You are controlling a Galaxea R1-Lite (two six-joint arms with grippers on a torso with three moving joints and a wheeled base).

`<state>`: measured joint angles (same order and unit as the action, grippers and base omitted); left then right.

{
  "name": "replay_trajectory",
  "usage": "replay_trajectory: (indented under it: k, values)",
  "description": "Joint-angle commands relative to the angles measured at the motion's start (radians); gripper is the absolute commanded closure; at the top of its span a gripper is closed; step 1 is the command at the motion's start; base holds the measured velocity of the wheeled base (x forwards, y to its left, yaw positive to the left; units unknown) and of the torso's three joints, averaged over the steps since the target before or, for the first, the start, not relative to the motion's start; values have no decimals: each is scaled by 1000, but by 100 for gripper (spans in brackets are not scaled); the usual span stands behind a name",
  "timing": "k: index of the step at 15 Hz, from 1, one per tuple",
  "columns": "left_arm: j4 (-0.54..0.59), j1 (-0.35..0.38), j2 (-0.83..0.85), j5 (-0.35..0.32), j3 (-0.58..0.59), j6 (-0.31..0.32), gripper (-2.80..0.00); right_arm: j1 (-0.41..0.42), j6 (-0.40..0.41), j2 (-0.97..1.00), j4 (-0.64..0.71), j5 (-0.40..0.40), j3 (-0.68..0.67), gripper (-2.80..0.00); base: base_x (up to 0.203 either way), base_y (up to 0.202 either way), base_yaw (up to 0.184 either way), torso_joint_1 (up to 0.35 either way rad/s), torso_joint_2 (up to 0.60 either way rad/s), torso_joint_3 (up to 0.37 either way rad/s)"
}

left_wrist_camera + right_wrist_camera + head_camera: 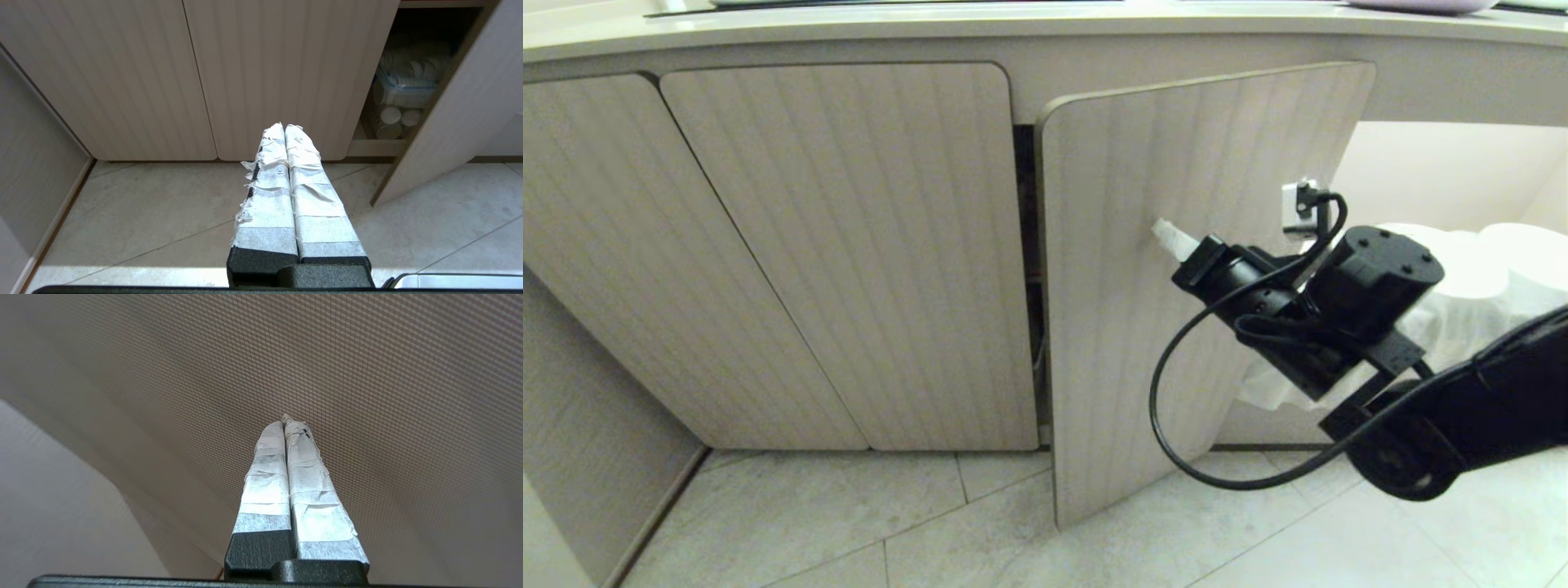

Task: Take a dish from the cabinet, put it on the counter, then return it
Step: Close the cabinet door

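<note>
Looking at the head view, you have the right gripper (1168, 237) at centre right of the frame, its taped fingers pressed together on nothing, the tip at or just short of the outer face of the half-open cabinet door (1143, 343); whether it actually touches you cannot tell from here. That relation is what your next move turns on: the tool is on the outside of the door, while the opening of the cabinet (1027, 269) shows as a dark upright slit at the door's left edge and a wide lit space to the door's right. You cannot see the dish in any view; the left wrist view shows only a clear lidded tub (404, 87) and pale round stacked items on the shelves inside, too dim to name. The door's long axis is upright, hinged on its right side, so I judge a push on this face would close it, not widen it. The left gripper (284, 127), also closed and empty, hangs low over the tiled floor (143, 220), facing the cabinet fronts, farther from the door than the right. The doors are matt beige with fine vertical ribs and rounded corners; the counter (1013, 24) along the top of the frame is glossy cream with a rounded edge.
</note>
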<state>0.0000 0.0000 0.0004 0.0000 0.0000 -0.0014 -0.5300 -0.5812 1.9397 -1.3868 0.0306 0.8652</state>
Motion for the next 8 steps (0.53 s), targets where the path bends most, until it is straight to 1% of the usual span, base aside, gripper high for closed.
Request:
replay_trajectory:
  k: [1, 4, 6, 8]
  values:
    - [0, 0, 0, 0, 0, 0, 0, 1, 5, 56, -24, 0, 40, 0, 0, 0, 0, 0, 0, 0]
    - [0, 0, 0, 0, 0, 0, 0, 2, 29, 105, -42, -5, 109, 0, 0, 0, 0, 0, 0, 0]
    - [0, 0, 0, 0, 0, 0, 0, 3, 32, 132, -47, -28, 157, 0, 0, 0, 0, 0, 0, 0]
    - [0, 0, 0, 0, 0, 0, 0, 4, 55, 169, -46, -69, 218, 0, 0, 0, 0, 0, 0, 0]
